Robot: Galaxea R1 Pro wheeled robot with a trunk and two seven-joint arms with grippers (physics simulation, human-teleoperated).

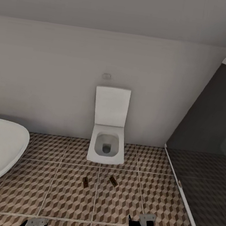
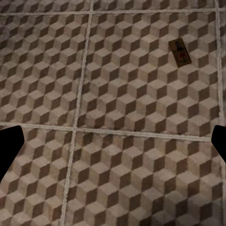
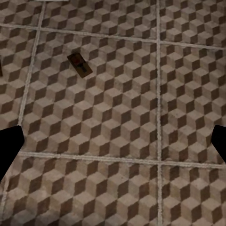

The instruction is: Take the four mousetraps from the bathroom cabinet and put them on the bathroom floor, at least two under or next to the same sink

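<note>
left gripper [image 1: 36, 223]: low, near edge, fingers spread, empty
right gripper [image 1: 143, 223]: same
mousetraps [image 1: 86, 182] [image 1: 113, 180]: flat tan boards on cube-pattern floor [image 1: 62, 192], before toilet [image 1: 107, 146]

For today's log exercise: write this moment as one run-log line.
two small tan-brown mousetraps on cube-patterned tile floor | before white square toilet | grippers empty

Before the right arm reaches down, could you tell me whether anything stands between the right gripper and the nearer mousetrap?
Nothing visible does. The right gripper hangs open over bare floor, and the nearer mousetrap lies flat ahead of it, short of the toilet. The second mousetrap lies apart, to its left.
</note>
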